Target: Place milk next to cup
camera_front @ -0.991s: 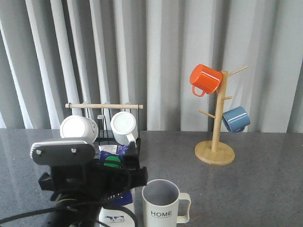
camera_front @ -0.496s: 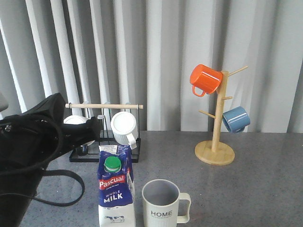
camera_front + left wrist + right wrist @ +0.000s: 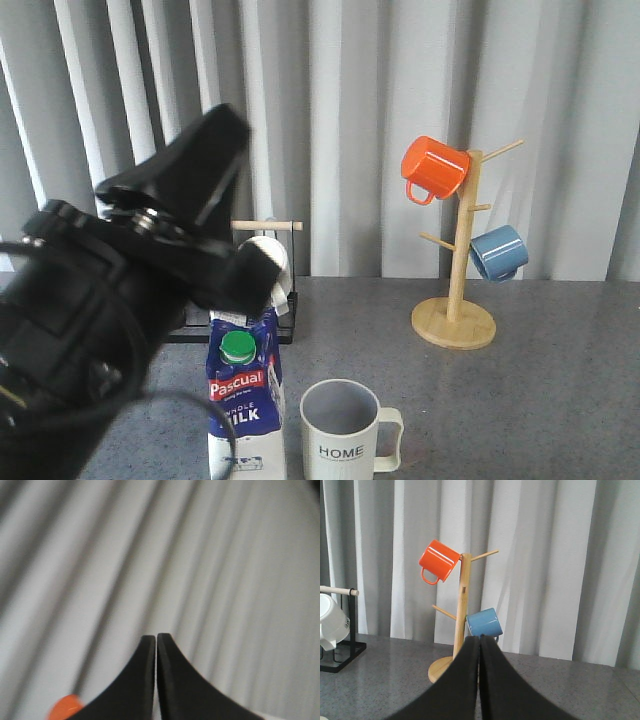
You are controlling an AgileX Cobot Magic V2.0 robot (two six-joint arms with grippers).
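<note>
The milk [image 3: 243, 395], a blue and white carton with a green cap and a red "Pascual" band, stands upright on the grey table [image 3: 540, 400] at the front. The cup [image 3: 340, 440], an off-white "HOME" mug, stands just right of it, a small gap between them. My left arm [image 3: 110, 300] is raised close to the camera, left of the carton and above it, touching nothing. In the left wrist view my left gripper [image 3: 156, 637] is shut and empty, facing the curtain. My right gripper [image 3: 480, 639] is shut and empty, above the table.
A wooden mug tree [image 3: 455, 320] at the back right carries an orange mug [image 3: 433, 167] and a blue mug [image 3: 498, 252]; it also shows in the right wrist view [image 3: 462, 595]. A black rack [image 3: 285, 305] with a white ribbed mug [image 3: 268, 262] stands behind the carton.
My left gripper has let go of the milk and pulled away to the left. The arm has then swung up near the camera. The carton stands free beside the cup.
</note>
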